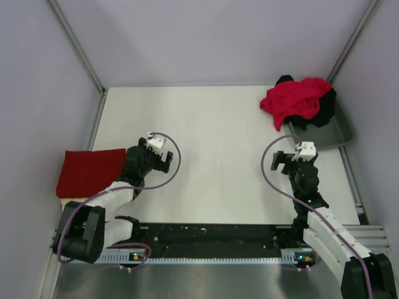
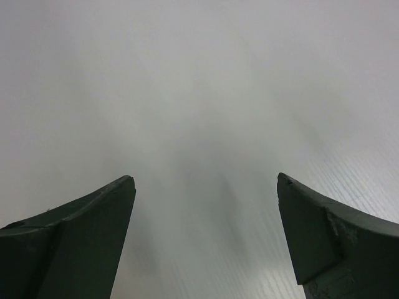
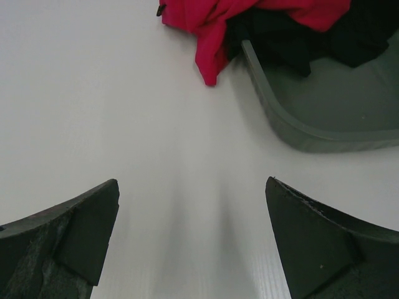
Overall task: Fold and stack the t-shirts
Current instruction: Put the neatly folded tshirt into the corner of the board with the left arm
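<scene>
A dark maroon t-shirt (image 1: 87,171) lies folded flat at the table's left edge, with a sliver of pale beige shirt (image 1: 67,200) showing under its near edge. A bright red t-shirt (image 1: 294,99) lies crumpled over a black t-shirt (image 1: 322,111) on the tray at the back right; both also show in the right wrist view, red (image 3: 212,22) and black (image 3: 280,37). My left gripper (image 1: 163,163) is open and empty just right of the maroon shirt, over bare table. My right gripper (image 1: 285,163) is open and empty, a short way in front of the tray.
The grey-green plastic tray (image 1: 333,134) sits at the back right, its rim (image 3: 293,128) close ahead of my right gripper. Pale walls and metal rails (image 1: 78,47) enclose the white table (image 1: 212,143). A black strip (image 1: 212,233) runs along the near edge between the arm bases.
</scene>
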You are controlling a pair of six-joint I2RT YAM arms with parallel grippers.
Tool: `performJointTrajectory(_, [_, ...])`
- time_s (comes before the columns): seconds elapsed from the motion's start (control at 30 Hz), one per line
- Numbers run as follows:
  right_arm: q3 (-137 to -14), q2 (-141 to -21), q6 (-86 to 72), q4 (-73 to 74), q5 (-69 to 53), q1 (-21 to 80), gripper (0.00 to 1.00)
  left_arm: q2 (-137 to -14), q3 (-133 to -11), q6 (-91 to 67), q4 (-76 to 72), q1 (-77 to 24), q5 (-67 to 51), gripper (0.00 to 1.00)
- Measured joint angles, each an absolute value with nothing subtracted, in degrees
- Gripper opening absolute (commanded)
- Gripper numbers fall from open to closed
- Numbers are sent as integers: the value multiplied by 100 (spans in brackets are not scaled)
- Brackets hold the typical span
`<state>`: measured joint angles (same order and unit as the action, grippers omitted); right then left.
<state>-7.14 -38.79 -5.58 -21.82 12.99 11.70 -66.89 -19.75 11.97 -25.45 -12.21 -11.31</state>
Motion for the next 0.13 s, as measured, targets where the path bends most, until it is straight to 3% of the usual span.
performJointTrajectory(0.13, [-714,-3879,-558,-2187,1295,1170,99,-6692,-1975,1199,-2547,-1179,-1111,99])
